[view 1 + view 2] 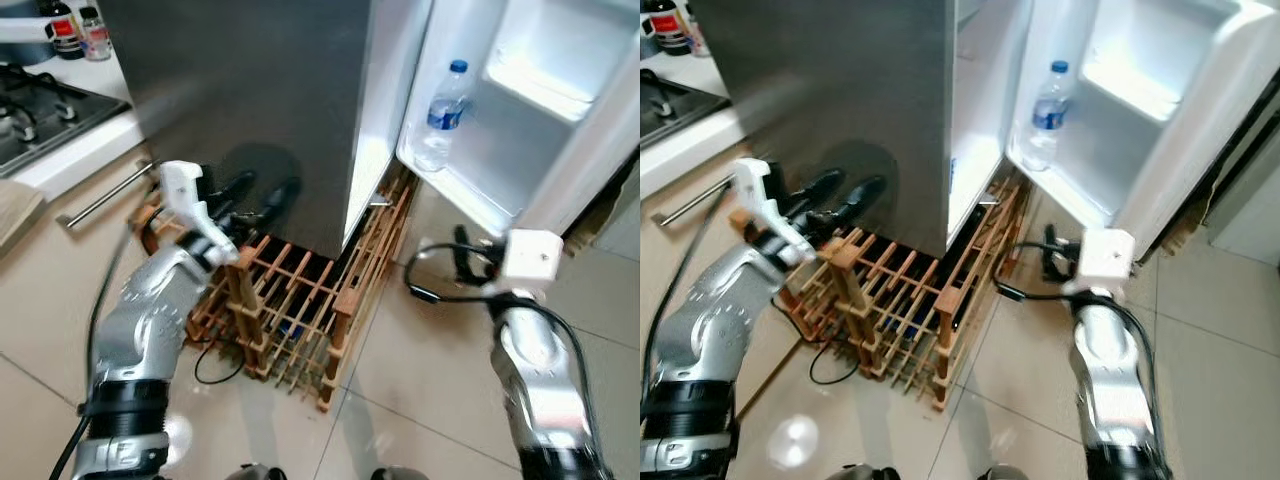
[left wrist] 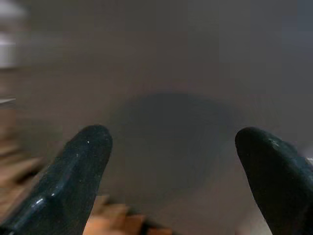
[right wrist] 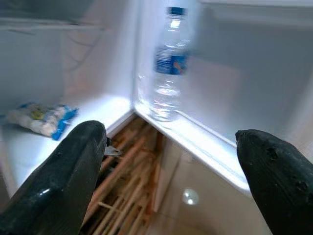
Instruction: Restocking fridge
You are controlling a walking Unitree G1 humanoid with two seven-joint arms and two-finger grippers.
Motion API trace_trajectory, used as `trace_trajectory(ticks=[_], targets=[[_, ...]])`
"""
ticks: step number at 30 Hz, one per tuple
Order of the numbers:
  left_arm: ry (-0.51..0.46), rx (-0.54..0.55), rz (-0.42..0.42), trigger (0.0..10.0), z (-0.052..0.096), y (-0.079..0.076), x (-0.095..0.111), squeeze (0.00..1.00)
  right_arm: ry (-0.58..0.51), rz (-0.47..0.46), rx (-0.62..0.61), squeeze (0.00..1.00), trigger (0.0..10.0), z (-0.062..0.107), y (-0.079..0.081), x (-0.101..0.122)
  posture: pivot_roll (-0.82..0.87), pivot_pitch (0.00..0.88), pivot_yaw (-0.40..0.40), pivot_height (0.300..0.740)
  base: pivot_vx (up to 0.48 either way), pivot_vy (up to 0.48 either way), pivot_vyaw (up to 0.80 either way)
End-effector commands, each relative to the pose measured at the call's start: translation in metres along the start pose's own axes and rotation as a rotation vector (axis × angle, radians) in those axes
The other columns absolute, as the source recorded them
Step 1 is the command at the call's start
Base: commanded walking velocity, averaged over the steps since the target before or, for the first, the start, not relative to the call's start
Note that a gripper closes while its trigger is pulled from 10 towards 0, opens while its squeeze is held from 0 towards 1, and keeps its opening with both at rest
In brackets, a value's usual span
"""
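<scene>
Fridge point(image 1: 260, 90) stands with its door point(image 1: 560, 110) swung open at 1 o'clock of the head view. One bottle point(image 1: 443, 115), clear with a blue cap and blue label, stands upright on the lower door shelf. The right wrist view shows a small blue-and-white packet point(image 3: 41, 119) lying on the bottom shelf inside the cabinet.

Left gripper point(image 1: 262, 192) hovers at 10 o'clock, close to the grey fridge side and above a wooden rack point(image 1: 290, 305) on the floor; fingers apart, holding nothing. Right gripper point(image 1: 462, 255) sits at 3 o'clock, low, facing the door shelf; its fingers point(image 3: 58, 181) are spread wide and empty.

Risks, as judged:
- Neither gripper carries stock; any item to load must be fetched first.
- The rack lies partly under the fridge cabinet. A step forward could catch it or the loose black cable point(image 1: 215, 365) beside it.
- A right-arm reach toward the door shelf could topple the bottle, which stands free.
- The left fingers could strike the fridge side.

Markings: the bottle label cannot be read; writing on the packet is too blurred.
</scene>
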State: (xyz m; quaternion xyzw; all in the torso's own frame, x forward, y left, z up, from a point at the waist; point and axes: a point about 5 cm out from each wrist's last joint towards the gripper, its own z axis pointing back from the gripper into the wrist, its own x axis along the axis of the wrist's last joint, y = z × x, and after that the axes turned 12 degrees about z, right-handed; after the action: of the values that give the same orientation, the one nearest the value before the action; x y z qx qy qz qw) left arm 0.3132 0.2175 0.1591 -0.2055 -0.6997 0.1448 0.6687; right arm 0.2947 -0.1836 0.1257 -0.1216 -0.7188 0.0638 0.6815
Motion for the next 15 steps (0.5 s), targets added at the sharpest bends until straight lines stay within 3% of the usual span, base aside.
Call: trace_trajectory(ticks=[1,4,5,8,15], targets=[[-0.021,0.138,-0.092,10.0,0.011,0.017,-0.002,0.00,0.002,-0.032,0.028,0.00,10.0,-0.006,0.007,0.002,-0.04,0.000,-0.029,0.740,0.000,0.000,0.77],[-0.015,0.157,-0.134,10.0,0.019,0.014,-0.008,0.00,0.003,-0.059,0.064,0.00,10.0,-0.009,0.014,0.004,-0.03,0.000,-0.040,0.740,0.000,0.000,0.76],[-0.001,0.122,-0.128,10.0,0.022,0.003,-0.014,0.00,-0.005,-0.066,0.112,0.00,10.0,-0.008,0.021,0.006,-0.03,0.000,-0.051,0.740,0.000,0.000,0.74],[0.005,0.071,-0.120,10.0,0.024,-0.009,-0.020,0.00,-0.007,-0.077,0.137,0.00,10.0,-0.008,0.024,0.006,-0.03,0.000,-0.051,0.740,0.000,0.000,0.74],[-0.006,0.034,-0.128,10.0,0.016,-0.023,-0.025,0.00,-0.009,-0.113,0.153,0.00,10.0,-0.013,0.033,0.004,-0.02,0.000,-0.034,0.740,0.000,0.000,0.74]])
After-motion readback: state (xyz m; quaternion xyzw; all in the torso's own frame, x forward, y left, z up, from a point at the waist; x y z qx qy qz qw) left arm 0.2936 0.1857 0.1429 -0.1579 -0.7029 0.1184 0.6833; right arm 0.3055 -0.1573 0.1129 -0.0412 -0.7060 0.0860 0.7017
